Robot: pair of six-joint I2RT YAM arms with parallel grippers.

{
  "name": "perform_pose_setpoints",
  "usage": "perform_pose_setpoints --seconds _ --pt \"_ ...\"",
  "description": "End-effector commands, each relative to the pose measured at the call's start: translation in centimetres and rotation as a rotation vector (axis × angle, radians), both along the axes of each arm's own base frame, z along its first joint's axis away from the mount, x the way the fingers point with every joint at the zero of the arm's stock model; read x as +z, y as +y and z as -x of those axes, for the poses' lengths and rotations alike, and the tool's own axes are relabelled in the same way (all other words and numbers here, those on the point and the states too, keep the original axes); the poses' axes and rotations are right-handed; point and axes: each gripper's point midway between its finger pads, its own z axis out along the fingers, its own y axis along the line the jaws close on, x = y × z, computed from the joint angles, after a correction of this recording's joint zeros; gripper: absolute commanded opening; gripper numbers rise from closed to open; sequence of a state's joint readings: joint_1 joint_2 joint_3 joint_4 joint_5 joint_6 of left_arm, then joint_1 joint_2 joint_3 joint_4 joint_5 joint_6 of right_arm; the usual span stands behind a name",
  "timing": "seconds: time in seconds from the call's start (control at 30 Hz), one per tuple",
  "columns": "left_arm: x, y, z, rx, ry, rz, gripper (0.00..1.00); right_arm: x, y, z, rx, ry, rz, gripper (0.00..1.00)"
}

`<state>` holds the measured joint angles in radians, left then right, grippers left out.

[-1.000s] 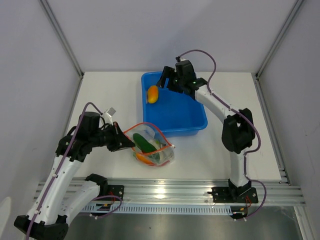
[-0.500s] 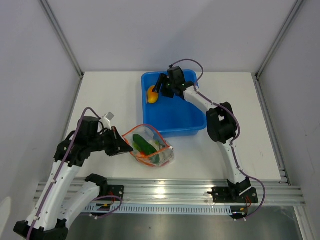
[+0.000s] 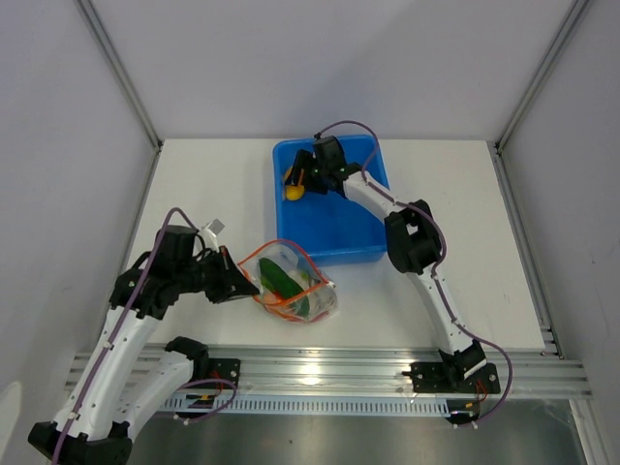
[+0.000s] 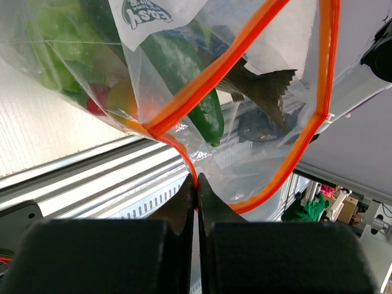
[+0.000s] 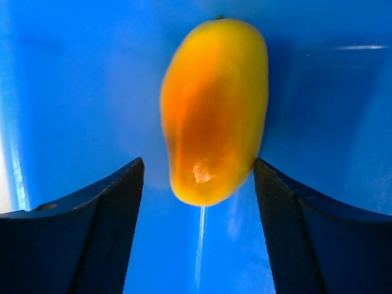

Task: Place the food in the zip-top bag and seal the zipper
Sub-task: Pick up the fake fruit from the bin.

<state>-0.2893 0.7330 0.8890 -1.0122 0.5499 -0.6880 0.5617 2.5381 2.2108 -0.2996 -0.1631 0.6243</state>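
The clear zip-top bag (image 3: 291,283) lies near the front of the table with its orange zipper (image 4: 214,70) open; green vegetables (image 4: 184,70), a grey fish (image 4: 260,86) and red and orange pieces show inside. My left gripper (image 3: 240,284) is shut on the zipper strip at the bag's left edge (image 4: 196,180). An orange-yellow pepper (image 3: 294,183) lies in the blue tub (image 3: 358,228) by its far left wall. My right gripper (image 3: 302,175) is open just over it; in the right wrist view the pepper (image 5: 214,110) sits between the two fingers (image 5: 92,208), its lower end level with their tips.
The tub stands at the table's middle back. Grey walls and metal posts close in the table on three sides. An aluminium rail (image 3: 329,373) runs along the front edge.
My right gripper has moved left across the tub and come down onto the pepper. My left gripper has stayed shut on the bag's edge, shifting only slightly.
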Motion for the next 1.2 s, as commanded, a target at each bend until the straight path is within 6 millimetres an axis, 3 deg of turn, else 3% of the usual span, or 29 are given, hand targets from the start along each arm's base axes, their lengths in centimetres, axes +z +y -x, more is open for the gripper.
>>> perform_pose_setpoints --seconds 0.0,0.2,0.33,0.53,0.7,0.8,0.97,1.17 --pt "-0.3 0.0 -0.1 -0.012 -0.008 -0.001 0.01 1.6 1.1 -1.0 0.012 -0.061 -0.020 0.72" --pt "-0.7 0.1 0.1 -0.008 0.002 -0.002 0.01 0.8 0.5 -1.2 -0.013 -0.043 -0.013 0.61" --pt "-0.9 0.0 0.1 -0.008 0.009 0.002 0.01 0.5 0.3 -1.3 -0.015 -0.047 0.001 0.59" --pt "-0.8 0.0 0.2 -0.004 0.008 0.004 0.01 -0.1 0.1 -1.2 0.009 -0.058 0.032 0.71" --pt "-0.9 0.0 0.3 -0.001 0.010 0.008 0.01 -1.1 0.2 -1.1 0.026 -0.054 0.042 0.72" --pt "-1.0 -0.1 0.4 -0.002 0.013 0.014 0.01 -1.3 0.3 -1.1 0.036 -0.063 0.048 0.66" --pt "-1.1 -0.1 0.3 -0.002 0.018 0.017 0.00 -0.6 0.6 -1.1 0.059 -0.105 0.036 0.47" --pt "-0.8 -0.2 0.3 -0.004 0.011 0.022 0.00 2.9 -0.3 -1.9 0.036 -0.169 0.001 0.19"
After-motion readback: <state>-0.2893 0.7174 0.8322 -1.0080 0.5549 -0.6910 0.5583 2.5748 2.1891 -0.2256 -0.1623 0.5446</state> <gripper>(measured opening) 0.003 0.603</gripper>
